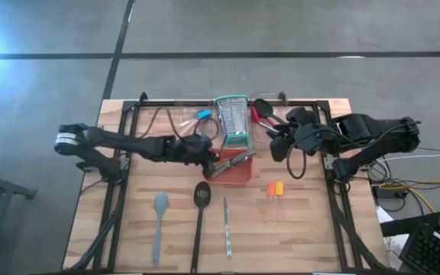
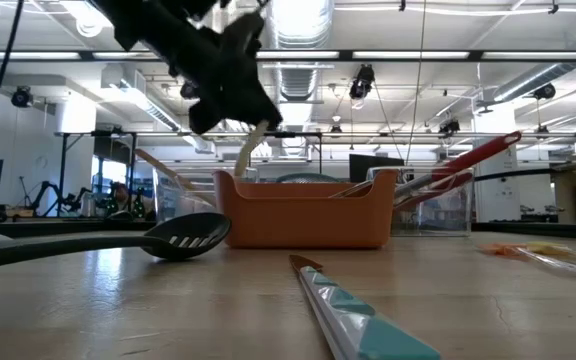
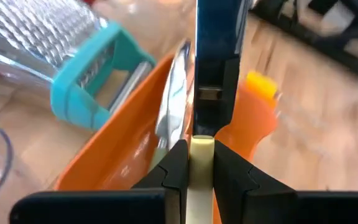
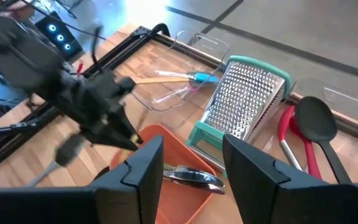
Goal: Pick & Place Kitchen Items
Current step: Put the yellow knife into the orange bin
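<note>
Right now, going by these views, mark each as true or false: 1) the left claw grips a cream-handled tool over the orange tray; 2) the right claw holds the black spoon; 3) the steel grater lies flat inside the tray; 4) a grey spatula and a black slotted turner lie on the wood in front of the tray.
1) True: the left claw is shut on a cream-handled tool above the orange tray.
2) False: the right claw is open and holds nothing; the black spoon lies apart from it.
3) False: the steel grater stands outside the tray, at its far side.
4) True: the grey spatula and black slotted turner lie there side by side.
</note>
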